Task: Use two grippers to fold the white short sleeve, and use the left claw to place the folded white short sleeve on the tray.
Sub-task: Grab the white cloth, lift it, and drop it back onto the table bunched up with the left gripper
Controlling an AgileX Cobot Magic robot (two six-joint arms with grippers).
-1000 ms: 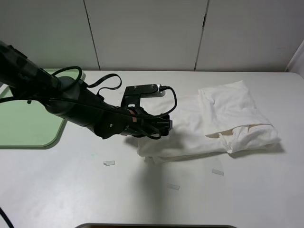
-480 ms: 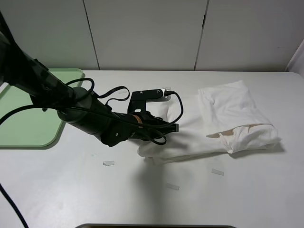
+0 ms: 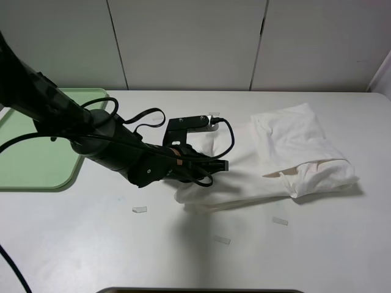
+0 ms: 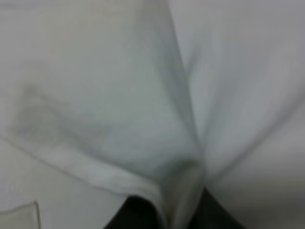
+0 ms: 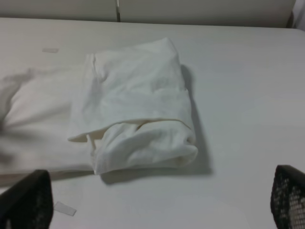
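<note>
Now we have the left claw (image 3: 219, 165), wide open a second ago, pinched shut on the left edge of the white short sleeve (image 3: 293, 146), which lies part-folded well apart from the tray (image 3: 30, 165), so we judge the pull toward the tray can begin.

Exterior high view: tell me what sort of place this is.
Likely a robot test lab: a bare white table backed by plain wall panels, a black robot arm handling a white short sleeve, and small tape strips on the tabletop.
</note>
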